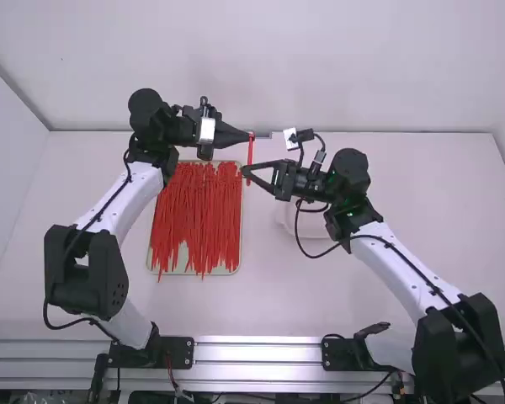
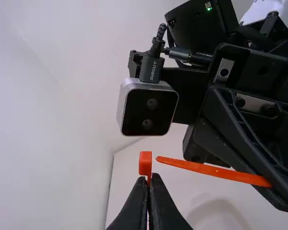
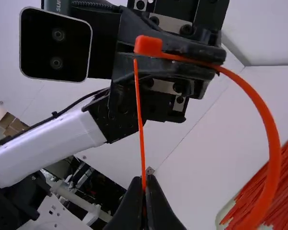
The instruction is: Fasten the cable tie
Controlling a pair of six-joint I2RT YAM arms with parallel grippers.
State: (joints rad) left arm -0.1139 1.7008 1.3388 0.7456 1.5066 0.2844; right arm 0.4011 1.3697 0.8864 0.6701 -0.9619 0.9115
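Note:
A red cable tie hangs in the air between both grippers, above the far end of the tray. My left gripper is shut on the strap just below the tie's square head. My right gripper is shut on the thin tail. The strap bends in a wide loop from the head round to my right gripper. The tail's tip points at the head and lies right beside it. I cannot tell whether it has entered the slot.
A flat beige tray left of the middle holds a pile of many loose red cable ties. A white round container stands under the right arm. The table's side walls rise at the left and far edges.

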